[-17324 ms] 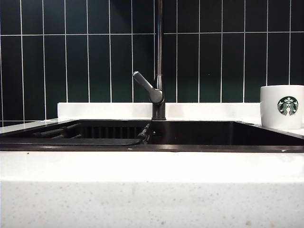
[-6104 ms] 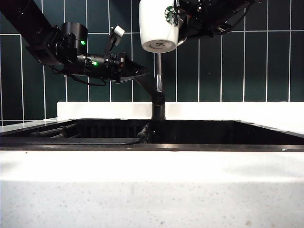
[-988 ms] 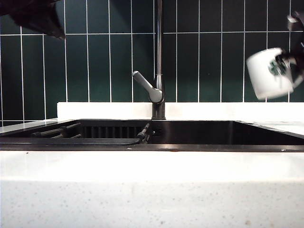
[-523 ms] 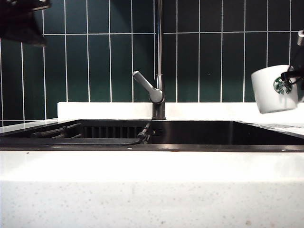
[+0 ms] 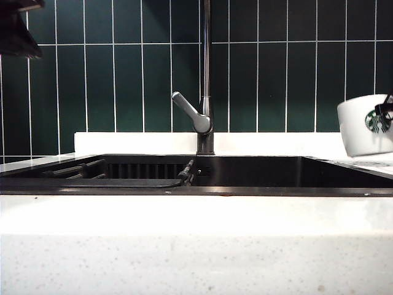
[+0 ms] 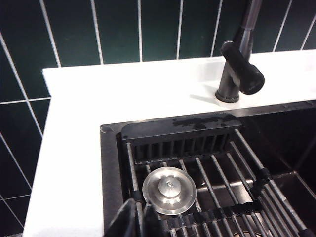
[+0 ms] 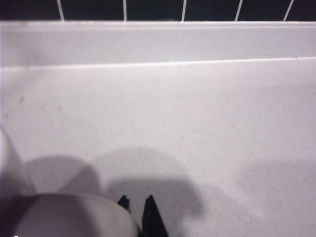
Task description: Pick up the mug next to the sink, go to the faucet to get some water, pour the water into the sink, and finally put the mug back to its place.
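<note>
My right end effector point(image 7: 137, 210), clamped on the white ceramic logo mug point(image 5: 367, 125), hangs just above the white speckled stone table point(image 5: 196, 215) right of the black rectangular sink point(image 5: 202, 179). I should level it, lower gently, then release. My left end effector point(image 6: 136, 222) waits closed over the sink's far side.

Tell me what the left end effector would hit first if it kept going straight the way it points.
Probably the dark green tiled wall behind the black sink, directly ahead of the shut left end effector, though depth is uncertain.
</note>
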{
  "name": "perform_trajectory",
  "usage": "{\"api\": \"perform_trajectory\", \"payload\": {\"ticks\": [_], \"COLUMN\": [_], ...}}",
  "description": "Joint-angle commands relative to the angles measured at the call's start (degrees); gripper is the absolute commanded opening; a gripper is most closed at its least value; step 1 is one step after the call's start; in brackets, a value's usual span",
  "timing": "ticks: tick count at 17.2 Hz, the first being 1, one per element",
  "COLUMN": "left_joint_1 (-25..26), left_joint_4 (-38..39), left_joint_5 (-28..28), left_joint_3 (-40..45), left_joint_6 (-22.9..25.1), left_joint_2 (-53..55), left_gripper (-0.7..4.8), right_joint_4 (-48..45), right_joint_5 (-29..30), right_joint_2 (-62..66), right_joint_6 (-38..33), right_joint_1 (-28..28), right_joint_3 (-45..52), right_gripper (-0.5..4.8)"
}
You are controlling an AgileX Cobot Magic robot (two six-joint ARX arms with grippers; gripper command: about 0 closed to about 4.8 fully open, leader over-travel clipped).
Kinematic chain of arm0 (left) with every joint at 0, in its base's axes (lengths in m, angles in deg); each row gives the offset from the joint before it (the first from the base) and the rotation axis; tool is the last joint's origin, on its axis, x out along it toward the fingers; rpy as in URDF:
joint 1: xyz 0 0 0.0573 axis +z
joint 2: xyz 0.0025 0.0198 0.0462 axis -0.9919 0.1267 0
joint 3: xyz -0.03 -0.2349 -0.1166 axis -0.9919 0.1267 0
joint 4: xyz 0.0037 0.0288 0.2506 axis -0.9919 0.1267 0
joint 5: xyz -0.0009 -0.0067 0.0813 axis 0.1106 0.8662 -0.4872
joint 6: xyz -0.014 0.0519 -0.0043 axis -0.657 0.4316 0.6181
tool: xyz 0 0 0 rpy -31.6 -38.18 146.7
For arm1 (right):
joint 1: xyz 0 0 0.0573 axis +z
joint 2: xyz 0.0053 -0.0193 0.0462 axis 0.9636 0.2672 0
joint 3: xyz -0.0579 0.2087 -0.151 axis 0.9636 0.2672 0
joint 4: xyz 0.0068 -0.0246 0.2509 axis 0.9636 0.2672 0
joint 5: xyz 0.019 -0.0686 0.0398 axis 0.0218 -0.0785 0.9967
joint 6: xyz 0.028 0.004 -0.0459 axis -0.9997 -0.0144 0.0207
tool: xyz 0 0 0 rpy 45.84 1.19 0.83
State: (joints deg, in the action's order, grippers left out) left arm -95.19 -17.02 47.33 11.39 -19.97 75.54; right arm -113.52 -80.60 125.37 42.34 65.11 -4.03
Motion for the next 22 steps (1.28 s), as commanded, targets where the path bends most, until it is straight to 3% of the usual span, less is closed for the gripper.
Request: {"api": "perform_trajectory", "payload": {"ticks": [1,7,10,15,22], "left_joint_1": [-0.07,-0.07,-0.07,-0.07,-0.07], "left_joint_4": [-1.16,-0.83,-0.87,-0.87,-0.85], "left_joint_5": [-0.24,-0.22,-0.22,-0.22,-0.22], "left_joint_3": [0.52,1.99,2.38,2.38,2.38], "left_joint_6": [-0.22,-0.17,-0.20,-0.17,-0.17], "left_joint_2": [-1.31,-1.42,-1.55,-1.55,-1.55], "left_gripper": [0.25,0.25,0.25,0.25,0.25], "right_joint_4": [-4.07,-3.43,-3.43,-3.10,6.43], "right_joint_5": [0.48,1.36,1.18,1.18,0.24], "right_joint_2": [-0.74,-0.39,-0.42,-0.44,-3.50], "right_joint_6": [-2.78,-2.71,-2.69,-2.69,-1.66], "right_joint_1": [-0.02,0.04,0.04,0.04,0.02], "right_joint_3": [-0.31,0.31,0.42,0.42,0.50], "right_gripper": [0.07,0.00,0.58,0.59,0.59]}}
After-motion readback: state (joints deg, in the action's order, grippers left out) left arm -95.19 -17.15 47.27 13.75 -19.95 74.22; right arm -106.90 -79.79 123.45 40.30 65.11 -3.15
